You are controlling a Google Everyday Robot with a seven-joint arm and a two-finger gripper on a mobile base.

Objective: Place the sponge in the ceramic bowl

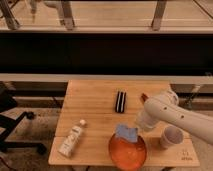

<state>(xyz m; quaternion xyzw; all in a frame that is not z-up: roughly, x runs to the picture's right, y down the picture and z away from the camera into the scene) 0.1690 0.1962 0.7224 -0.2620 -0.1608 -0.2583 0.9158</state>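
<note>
The light-blue sponge (126, 132) is held in the air by my gripper, over the far rim of the ceramic bowl (128, 152), a wide orange-red dish near the table's front edge. It overlaps the bowl's upper part. My white arm reaches in from the right, and the gripper (138, 126) at its end meets the sponge's right side. The arm's bulk hides the gripper's tip.
A pale cup (171, 136) stands right of the bowl, under my arm. A black rectangular block (120, 101) lies mid-table. A white bottle (71, 140) lies at the front left of the wooden table (90, 107). A dark chair (12, 125) is to the left.
</note>
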